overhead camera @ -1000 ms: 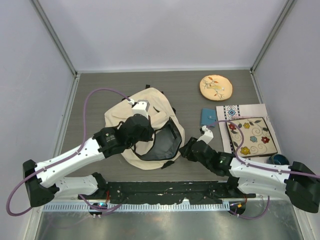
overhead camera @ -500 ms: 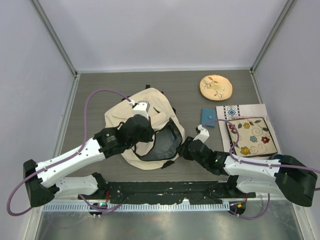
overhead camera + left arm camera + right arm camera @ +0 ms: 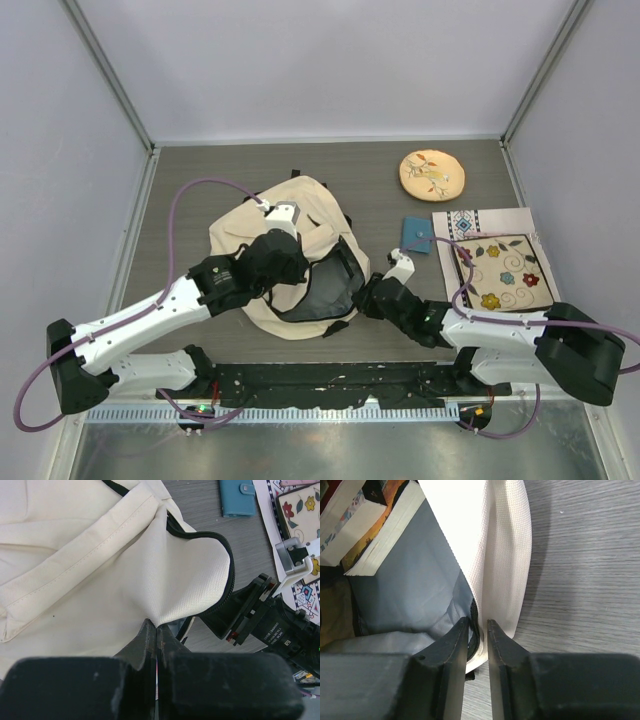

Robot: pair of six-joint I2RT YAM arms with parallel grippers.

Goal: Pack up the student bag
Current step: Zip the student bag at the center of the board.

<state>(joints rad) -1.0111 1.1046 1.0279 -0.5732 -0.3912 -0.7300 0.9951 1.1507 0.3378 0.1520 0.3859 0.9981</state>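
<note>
Top external view is showing the student bag (image 3: 235, 240) slumping on the table (image 3: 180, 190) right under both arms. It's a big soft cream backpack with thin black straps and its mouth is gaping toward the right arm. The left gripper (image 3: 155, 630) is sitting on top of it with its fingers pressed together, pinching a fold of cream fabric just ahead of the fingertips. I'm guessing that's so the upper lip is getting tented up and the opening isn't flopping shut. The right gripper (image 3: 479, 625) is straddling the opposite rim, fingers close on either side of the black zipper (image 3: 475, 617). Honestly I can't tell if they're biting yet or just hovering around it. It looks like the plan is stretching the mouth wide from both sides. The grey lining (image 3: 410, 590) is showing to the left of the right fingers, and a couple of books (image 3: 375, 525) are already lying inside, up and left of them. A small teal wallet (image 3: 236, 500) is waiting on the table beyond the left fingertips, well clear of the bag.
</note>
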